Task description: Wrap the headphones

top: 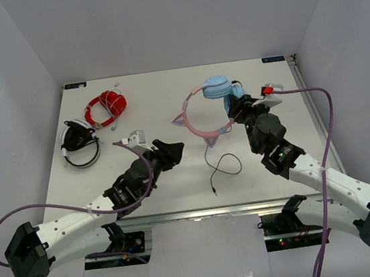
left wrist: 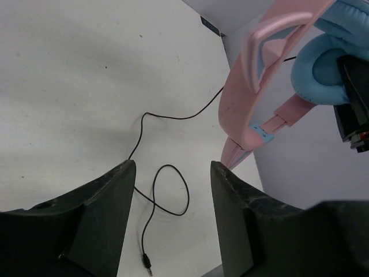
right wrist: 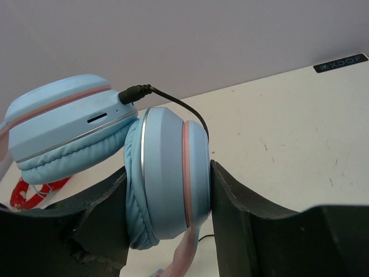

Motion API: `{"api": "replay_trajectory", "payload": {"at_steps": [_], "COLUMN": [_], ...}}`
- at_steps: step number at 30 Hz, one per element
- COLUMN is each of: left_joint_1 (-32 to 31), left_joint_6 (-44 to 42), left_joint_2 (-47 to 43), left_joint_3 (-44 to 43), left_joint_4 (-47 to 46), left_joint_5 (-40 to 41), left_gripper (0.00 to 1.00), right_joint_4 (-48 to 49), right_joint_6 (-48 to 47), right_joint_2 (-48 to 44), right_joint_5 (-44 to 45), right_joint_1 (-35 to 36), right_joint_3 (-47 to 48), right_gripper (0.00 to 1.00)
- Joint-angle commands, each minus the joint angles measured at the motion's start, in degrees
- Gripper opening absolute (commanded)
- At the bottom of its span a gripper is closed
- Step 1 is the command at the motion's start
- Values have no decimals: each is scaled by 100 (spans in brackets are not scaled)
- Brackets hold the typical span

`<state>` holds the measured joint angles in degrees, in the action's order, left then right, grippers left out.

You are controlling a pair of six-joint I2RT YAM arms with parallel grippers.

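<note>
"Right tool [right wrist: 168, 180] is clamped across one blue cup of the headphones [top: 217, 88], with the other cup just beside it."
"And the left tool [left wrist: 173, 166]?"
"Fingers apart, gripping nothing. The cable [left wrist: 143, 115] loops on the tabletop [top: 165, 87] beyond its tips, and the headband [left wrist: 236, 109] is ahead."

the cat-eared over-ear headphones [top: 217, 88] have light-blue earcups, a pink headband and a thin black cable [left wrist: 179, 119]. the second headphones are red, the third headphones [top: 79, 143] black and white.
</note>
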<state>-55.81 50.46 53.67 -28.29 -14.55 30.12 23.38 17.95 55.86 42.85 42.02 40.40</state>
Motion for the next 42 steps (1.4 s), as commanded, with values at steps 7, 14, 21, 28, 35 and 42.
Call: {"api": "replay_trajectory", "payload": {"at_steps": [7,14,21,28,35,42], "left_joint_1": [-18,-82,-125,-149,-164,-243], "left_joint_6": [332,219,254,161,-42,-90], "left_joint_2": [1252,1582,2378,2793,3202,3369], "left_joint_3": [-1014,-1188,-1608,-1866,-2176,-2296], "left_joint_4": [-714,-795,-782,-924,-945,-875], "left_joint_5": [181,322,381,529,850,1244], "left_gripper": [55,55,55,54,45,23], "right_joint_4": [970,1172,1155,1096,1173,1282], "right_joint_6": [1175,1021,1291,1429,1578,1648], "right_joint_2": [-156,-321,-389,-295,-233,-71], "right_joint_5": [992,1250,1488,1713,1912,2091], "right_joint_1": [26,46,118,266,384,541], "right_joint_3": [-450,-765,-898,-918,-1129,-1236], "right_gripper": [8,8,8,8,8,8]}}
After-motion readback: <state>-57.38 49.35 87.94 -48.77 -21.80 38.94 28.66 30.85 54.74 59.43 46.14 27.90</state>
